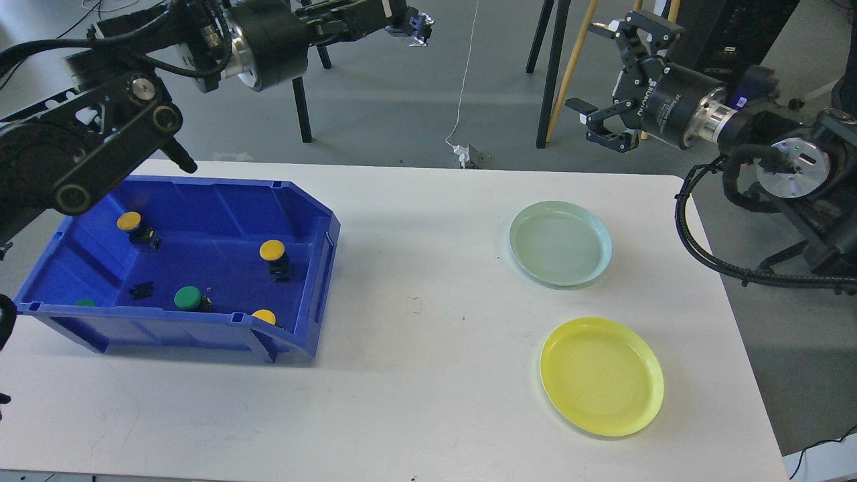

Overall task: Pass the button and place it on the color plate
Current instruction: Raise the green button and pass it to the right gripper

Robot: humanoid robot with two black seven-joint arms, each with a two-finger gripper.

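Observation:
My left gripper (410, 21) is raised high above the floor beyond the table, at the top middle of the view. It is shut on a small black and silver piece, the body of the green button; the green cap does not show. My right gripper (594, 75) is open and empty, raised beyond the table's far right edge and facing the left gripper across a wide gap. The pale green plate (560, 244) and the yellow plate (601, 376) lie empty on the right of the table.
A blue bin (304, 201) stands on the left of the white table (415, 402). It holds yellow buttons (272, 250) and green buttons (188, 296). My left arm's thick links hang over the bin's far left corner. Chair and easel legs stand on the floor behind.

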